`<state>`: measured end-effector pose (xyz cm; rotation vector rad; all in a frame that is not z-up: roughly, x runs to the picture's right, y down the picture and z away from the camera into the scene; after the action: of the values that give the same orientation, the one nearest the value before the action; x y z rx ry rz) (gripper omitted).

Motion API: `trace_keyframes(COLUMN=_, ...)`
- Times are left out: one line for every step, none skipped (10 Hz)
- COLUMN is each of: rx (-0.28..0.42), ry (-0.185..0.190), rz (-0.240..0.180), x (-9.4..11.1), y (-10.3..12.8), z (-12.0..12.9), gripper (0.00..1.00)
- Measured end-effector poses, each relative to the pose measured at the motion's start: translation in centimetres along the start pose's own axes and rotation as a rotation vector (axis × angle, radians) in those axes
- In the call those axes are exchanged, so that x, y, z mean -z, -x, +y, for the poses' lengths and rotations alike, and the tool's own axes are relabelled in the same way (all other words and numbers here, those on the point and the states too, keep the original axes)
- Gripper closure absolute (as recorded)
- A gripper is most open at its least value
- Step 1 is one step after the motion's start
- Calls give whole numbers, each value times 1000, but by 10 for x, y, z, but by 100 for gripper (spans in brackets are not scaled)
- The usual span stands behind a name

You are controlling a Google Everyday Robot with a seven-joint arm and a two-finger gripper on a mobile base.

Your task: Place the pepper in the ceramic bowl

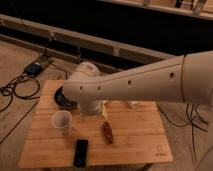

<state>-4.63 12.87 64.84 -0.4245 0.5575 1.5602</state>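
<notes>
**Pepper lies free below the end effector; a light, slick thing best taken across its middle**

The end effector (pixel 94 113) hangs well above the wooden worktop (pixel 142 136), at the tip of the arm (pixel 150 82) that sweeps in from the right of the view. The arm's bulk hides it, so I cannot tell whether it is spread or pressed together. Nothing shows in its hold.

The pepper (pixel 107 132) lies flat on the worktop well below the end effector, a little toward the near edge and apart from it. It is small, long and dark red-brown, lying roughly along the near-far line.

By my reading it will weigh next to nothing, with smooth waxy skin and a firm but crushable body. It may roll or squirt out under a hard pinch. The thickest part of its length looks like the best place to take it, closing across the short axis with modest force. The tapered end offers little to hold.

The ceramic bowl (pixel 63 102) sits on the far side of the end effector, toward the left of the view, half hidden behind the arm. It is hard and likely chips, so the pepper should be let go low.

A pale cup (pixel 62 120) stands near the end effector between bowl and near edge. It looks light and easy to tip. A black slab (pixel 81 152) lies farther out, by the near edge.
</notes>
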Motion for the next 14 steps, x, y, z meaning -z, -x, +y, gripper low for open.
trace_keyframes(rx=1, ry=7, rz=1, x=-1, y=5, z=-3, gripper=35)
trace_keyframes(rx=1, ry=16, rz=0, x=-3, y=9, z=-5, gripper=35)
trace_keyframes(rx=6, ry=26, rz=3, x=-11, y=11, z=-10, gripper=35)
trace_keyframes(rx=14, ry=40, rz=4, x=-23, y=12, z=-16, gripper=35)
trace_keyframes(rx=21, ry=48, rz=4, x=-31, y=11, z=-19, gripper=35)
trace_keyframes(rx=33, ry=59, rz=4, x=-40, y=11, z=-22, gripper=35)
trace_keyframes(rx=45, ry=68, rz=5, x=-49, y=9, z=-24, gripper=35)
trace_keyframes(rx=55, ry=73, rz=5, x=-54, y=8, z=-25, gripper=35)
trace_keyframes(rx=70, ry=74, rz=7, x=-63, y=5, z=-27, gripper=35)
trace_keyframes(rx=97, ry=75, rz=7, x=-74, y=1, z=-28, gripper=35)
trace_keyframes(rx=122, ry=74, rz=2, x=-81, y=-3, z=-27, gripper=35)
trace_keyframes(rx=143, ry=73, rz=-1, x=-87, y=-5, z=-25, gripper=35)
trace_keyframes(rx=168, ry=71, rz=-10, x=-94, y=-8, z=-25, gripper=35)
trace_keyframes(rx=183, ry=68, rz=-17, x=-102, y=-10, z=-26, gripper=35)
